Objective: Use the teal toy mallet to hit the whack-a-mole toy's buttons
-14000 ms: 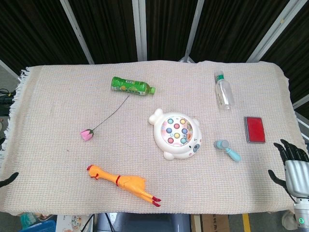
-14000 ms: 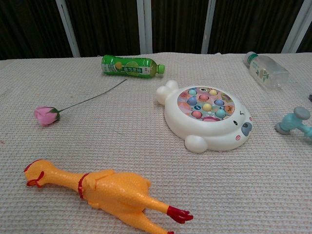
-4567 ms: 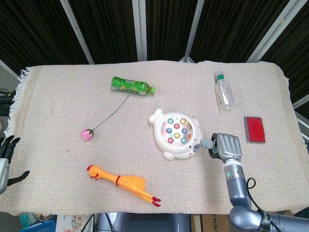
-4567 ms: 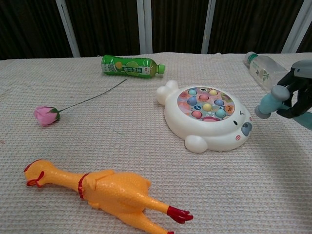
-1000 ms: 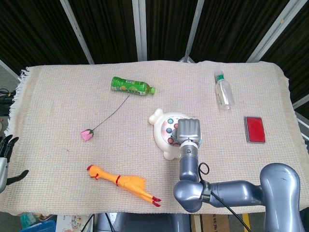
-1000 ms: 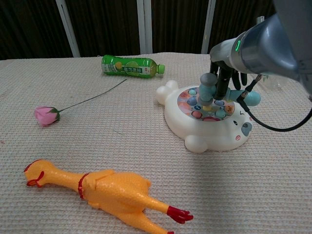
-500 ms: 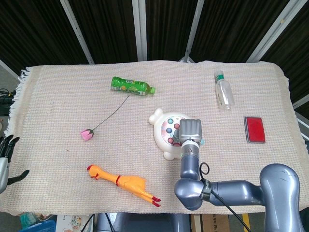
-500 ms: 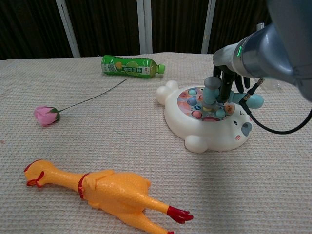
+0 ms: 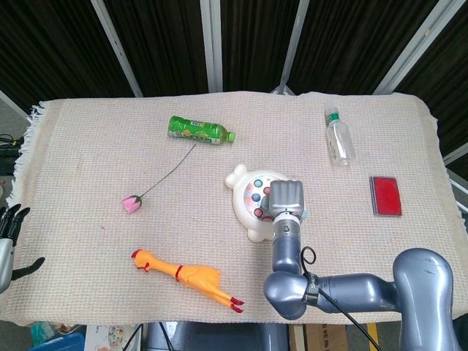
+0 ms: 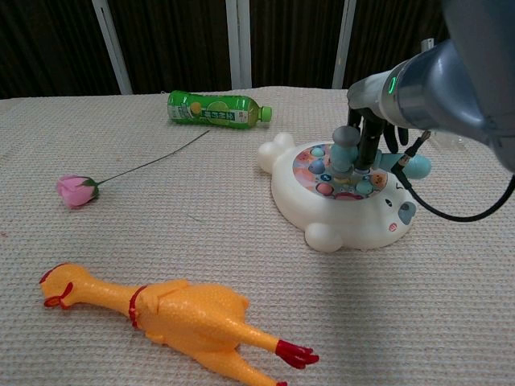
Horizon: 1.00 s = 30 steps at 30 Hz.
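The right hand (image 10: pixel 372 137) gripped the teal toy mallet (image 10: pixel 348 149), its head down on the buttons of the whack-a-mole toy (image 10: pixel 338 197) at centre right. The hitting looked under way, with more buttons probably left. The head view hid the mallet beneath the hand but showed the left hand (image 9: pixel 7 232), fingers spread and empty, at lower left.

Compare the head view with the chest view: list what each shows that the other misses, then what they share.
Head view only: the red pad, the clear bottle and the idle left hand.
Chest view only: the teal mallet, its head down on the whack-a-mole toy's buttons.
Both: the right hand over that toy, the green bottle, the rose and the rubber chicken.
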### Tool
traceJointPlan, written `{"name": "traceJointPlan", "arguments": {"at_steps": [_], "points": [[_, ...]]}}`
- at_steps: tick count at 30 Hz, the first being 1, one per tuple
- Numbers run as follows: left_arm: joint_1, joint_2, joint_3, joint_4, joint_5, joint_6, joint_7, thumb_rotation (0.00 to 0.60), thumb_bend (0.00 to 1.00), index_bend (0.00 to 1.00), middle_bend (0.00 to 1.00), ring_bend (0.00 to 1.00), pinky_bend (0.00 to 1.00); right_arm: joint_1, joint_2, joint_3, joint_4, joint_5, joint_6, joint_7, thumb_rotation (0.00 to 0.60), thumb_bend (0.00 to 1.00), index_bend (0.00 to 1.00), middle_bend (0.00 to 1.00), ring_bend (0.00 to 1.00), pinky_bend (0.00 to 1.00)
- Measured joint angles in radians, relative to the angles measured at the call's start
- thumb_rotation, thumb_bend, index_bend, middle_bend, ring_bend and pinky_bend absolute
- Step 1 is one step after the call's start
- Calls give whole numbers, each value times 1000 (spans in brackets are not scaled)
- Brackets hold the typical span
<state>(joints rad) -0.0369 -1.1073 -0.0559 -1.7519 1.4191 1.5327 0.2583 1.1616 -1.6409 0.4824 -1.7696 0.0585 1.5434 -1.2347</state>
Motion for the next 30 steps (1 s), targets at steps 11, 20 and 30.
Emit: {"name": "traceJointPlan", "arguments": {"at_steps": [11,20,30], "points": [[0,1,1,-1,0,-1,1,600,3,131,35,0,0,-26,81,44,-96,-18,24,25,600,612,928,712,622,402],[3,1,0,-4,1,7,-1,600,3,130,35,0,0,-119,212,32,-204,-53,-11,82,600,613,928,712,622,402],[6,-6,3,13,55,38,-14,600,3,131,35,0,0,-272,386,-51,-255,-106,-168,194,600,612,928,712,612,402]]}}
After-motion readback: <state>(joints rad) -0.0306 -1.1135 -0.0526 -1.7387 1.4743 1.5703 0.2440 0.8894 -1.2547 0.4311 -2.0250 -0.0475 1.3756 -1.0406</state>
